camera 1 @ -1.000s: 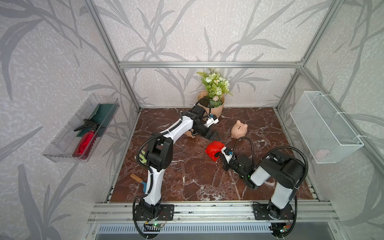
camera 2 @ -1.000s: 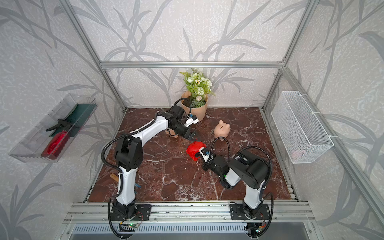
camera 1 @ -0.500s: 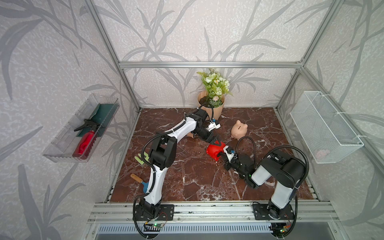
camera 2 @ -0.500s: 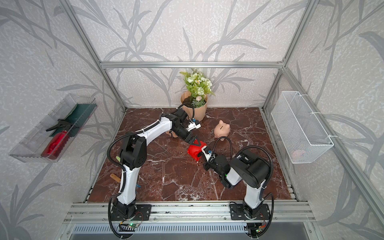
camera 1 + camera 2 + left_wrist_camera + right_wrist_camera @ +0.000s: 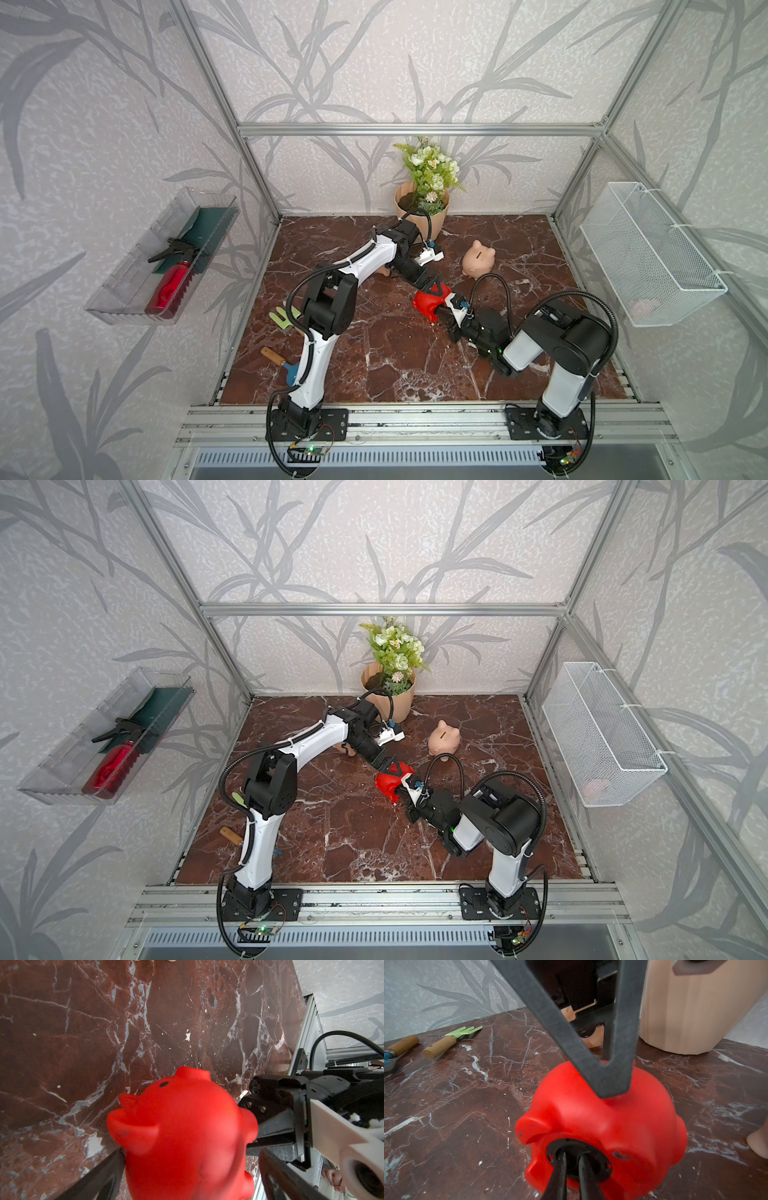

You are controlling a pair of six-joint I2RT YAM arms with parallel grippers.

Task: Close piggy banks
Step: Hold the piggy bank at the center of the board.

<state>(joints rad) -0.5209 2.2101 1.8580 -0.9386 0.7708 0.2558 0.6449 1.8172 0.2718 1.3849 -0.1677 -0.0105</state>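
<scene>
A red piggy bank point(image 5: 428, 303) point(image 5: 388, 781) lies on its side on the marble table, belly hole toward my right arm. In that hole sits a black round plug point(image 5: 600, 1165). My right gripper point(image 5: 572, 1154) point(image 5: 446, 305) has its fingertips in the plug's middle, a narrow gap between them. My left gripper point(image 5: 191, 1155) point(image 5: 434, 286) stands wide open astride the red pig's point(image 5: 182, 1126) back, one finger point(image 5: 602, 1076) lying over its top. A peach piggy bank point(image 5: 478, 259) stands upright behind. Another peach one point(image 5: 384, 271) is mostly hidden by my left arm.
A ribbed peach flowerpot point(image 5: 422, 208) with flowers stands at the back. A green hand fork point(image 5: 284, 316) and a wooden-handled trowel point(image 5: 274, 356) lie at the left edge. A wire basket point(image 5: 648, 253) hangs on the right wall, a clear tray point(image 5: 162, 257) on the left.
My left gripper moved the last short way over the red piggy bank. The right gripper's fingers, shut before, have parted slightly at the plug.
</scene>
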